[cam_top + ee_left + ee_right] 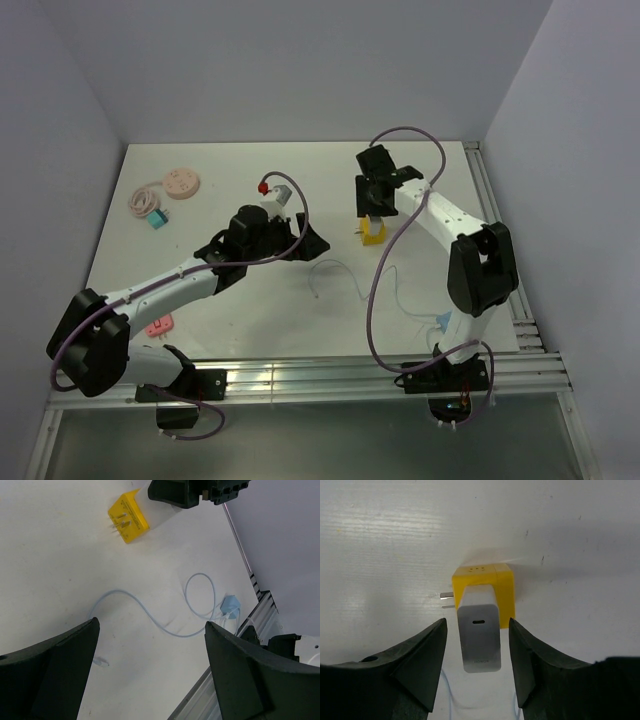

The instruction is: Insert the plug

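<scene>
We take the yellow plastic cube adapter [372,232] [128,523] [482,587] as our landmark on the white table [240,300]. The white-and-grey rectangular charger plug [479,637] sits against the adapter's upper face and appears to be seated in it, though from the wrist view we cannot tell how deep it goes. Two metal prongs [447,600] stick out of one side of the adapter.

The right gripper [372,212] [477,625] hangs directly over the adapter. Its jaws are parted narrowly, one finger on each side of the charger plug, close to it but seemingly not touching.

The left gripper [300,240] [152,645] is near the adapter, on the side facing the left arm. Its fingers [50,670] are spread wide with nothing between them.

From the adapter toward the arm bases, a thin pale blue cable [345,275] [150,615] winds across the table and ends in a small blue connector [443,322] [230,605].

Well apart from the adapter, near the far left corner, lie a round pink disc [183,184], a coiled pinkish cord [143,199] and a small teal block [157,220].
</scene>
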Motion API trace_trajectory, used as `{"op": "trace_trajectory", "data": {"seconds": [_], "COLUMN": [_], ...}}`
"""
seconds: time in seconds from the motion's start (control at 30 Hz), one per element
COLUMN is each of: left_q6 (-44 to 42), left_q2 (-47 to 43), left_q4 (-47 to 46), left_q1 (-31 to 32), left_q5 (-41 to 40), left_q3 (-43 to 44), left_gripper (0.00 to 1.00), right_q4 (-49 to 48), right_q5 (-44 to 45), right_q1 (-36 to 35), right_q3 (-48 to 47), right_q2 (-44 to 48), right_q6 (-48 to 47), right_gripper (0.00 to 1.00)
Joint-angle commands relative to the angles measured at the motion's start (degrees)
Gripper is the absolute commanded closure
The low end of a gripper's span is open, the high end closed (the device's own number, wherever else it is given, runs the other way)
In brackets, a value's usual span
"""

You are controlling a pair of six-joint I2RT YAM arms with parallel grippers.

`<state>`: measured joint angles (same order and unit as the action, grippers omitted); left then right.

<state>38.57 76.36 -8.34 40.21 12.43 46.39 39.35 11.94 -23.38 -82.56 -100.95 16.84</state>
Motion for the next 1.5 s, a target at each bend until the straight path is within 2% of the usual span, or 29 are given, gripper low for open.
{"op": "trace_trajectory", "data": {"seconds": [0.0,0.13,0.2,0.37,0.4,0.47,0.67,0.8,0.97,1.2,1.37,1.47], "left_q6": [-1.04,-1.3,-1.39,-1.21,-0.87,-0.51,0.28,0.37,0.37,-0.6,-0.6,-1.21], "left_q2": [0.28,0.63,0.63,1.69,1.78,2.39,3.45,3.1,2.92,1.52,1.07,1.16], "left_q4": [-1.59,-1.77,-1.77,-2.12,-2.47,-3.08,-4.23,-4.49,-4.67,-5.46,-6.16,-5.9], "left_q1": [0.22,0.22,0.31,0.22,0.31,0.31,0.22,0.22,0.31,0.49,0.75,0.93], "left_q5": [1.55,1.46,1.29,1.9,2.25,2.95,4.27,4.1,4.36,5.68,6.47,6.56], "left_q3": [1.68,1.68,1.86,2.56,2.39,2.3,2.3,2.04,1.16,-0.86,-2.45,-2.01], "left_gripper": [0.08,0.08,0.08,0.08,0.08,0.09,0.09,0.09,0.09,0.09,0.09,0.09], "right_q4": [-0.5,-0.77,-0.94,-4.27,-5.33,-8.83,-14.65,-14.13,-3.35,2.83,11.59,12.6], "right_q5": [1.24,0.89,0.98,1.59,1.76,3.69,7.92,6.26,2.74,-2.98,-6.4,-3.26], "right_q1": [-0.27,-0.27,-0.35,-0.62,-0.71,-1.23,-2.9,-3.08,-3.17,-3.26,-3.34,-4.04], "right_q3": [-2.6,-2.95,-3.13,0.46,1.61,5.37,13.3,14.1,7.53,3.29,-4.51,-4.54], "right_q2": [-1.09,-2.24,-2.76,-0.4,0.39,2.85,8.65,10.77,9.45,11.74,4.98,4.09], "right_q6": [-1.2,-1.37,-1.37,-1.11,-1.2,-0.67,1.7,2.4,4.86,5.57,2.06,1.88], "right_gripper": [0.42,0.5,0.58,0.87,0.89,0.99,1.0,1.0,1.0,1.0,1.0,1.0]}}
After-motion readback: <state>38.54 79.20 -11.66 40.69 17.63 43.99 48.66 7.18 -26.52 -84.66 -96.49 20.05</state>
